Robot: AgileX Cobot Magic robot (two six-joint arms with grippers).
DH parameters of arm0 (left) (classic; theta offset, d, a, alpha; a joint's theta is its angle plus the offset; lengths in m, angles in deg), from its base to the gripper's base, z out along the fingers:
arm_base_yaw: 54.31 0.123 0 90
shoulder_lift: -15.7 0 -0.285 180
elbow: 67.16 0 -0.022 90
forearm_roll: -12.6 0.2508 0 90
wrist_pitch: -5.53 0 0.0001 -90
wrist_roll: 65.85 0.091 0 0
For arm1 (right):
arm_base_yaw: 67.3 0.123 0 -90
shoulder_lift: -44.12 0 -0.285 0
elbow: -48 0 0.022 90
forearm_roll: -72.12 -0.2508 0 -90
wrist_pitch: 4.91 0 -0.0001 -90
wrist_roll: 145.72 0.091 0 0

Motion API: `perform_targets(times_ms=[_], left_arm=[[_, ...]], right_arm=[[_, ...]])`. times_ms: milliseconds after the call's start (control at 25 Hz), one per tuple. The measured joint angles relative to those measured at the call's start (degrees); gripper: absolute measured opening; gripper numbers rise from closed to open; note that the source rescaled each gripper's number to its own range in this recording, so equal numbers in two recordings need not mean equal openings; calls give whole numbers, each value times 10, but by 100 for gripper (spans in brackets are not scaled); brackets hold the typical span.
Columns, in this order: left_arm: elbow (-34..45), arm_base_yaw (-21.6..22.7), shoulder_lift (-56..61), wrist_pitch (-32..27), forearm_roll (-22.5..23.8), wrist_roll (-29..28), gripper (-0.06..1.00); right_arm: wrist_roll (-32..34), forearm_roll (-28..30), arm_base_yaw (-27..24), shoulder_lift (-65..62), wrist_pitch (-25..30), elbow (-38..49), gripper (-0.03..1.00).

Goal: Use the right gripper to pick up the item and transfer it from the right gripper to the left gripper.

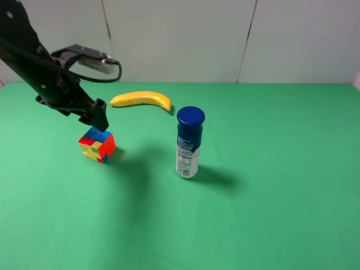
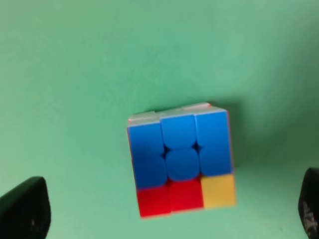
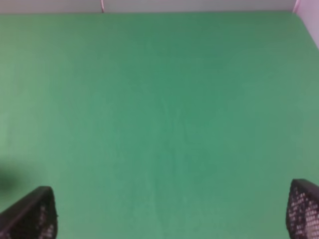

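The puzzle cube point(image 1: 97, 144) rests on the green table at the left, with blue, red, yellow and orange stickers showing. My left gripper point(image 1: 100, 120) hangs just above it, at its far edge. In the left wrist view the cube point(image 2: 180, 158) shows a mostly blue top face, and the left gripper point(image 2: 167, 211) is open, with one black fingertip point(image 2: 25, 211) on each side, apart from the cube. My right gripper point(image 3: 167, 211) is open and empty over bare green table. It is out of the exterior view.
A yellow banana point(image 1: 142, 99) lies behind the cube. A white bottle with a blue cap point(image 1: 189, 143) stands upright near the table's middle. The green table point(image 1: 281, 169) ends at a white wall behind.
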Motion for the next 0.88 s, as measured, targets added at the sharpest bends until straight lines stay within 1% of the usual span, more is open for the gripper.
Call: perform_targets(times_ms=[400,600,880], left_arm=[[0,0,154,-110,2,0,100],[0,0,245,-144,2,-1,100],[0,0,367,-185,2,-25,100]], right_arm=[[0,0,0,0,0,0,100],[0,0,0,0,0,0,100],[0,0,0,0,0,0,100]])
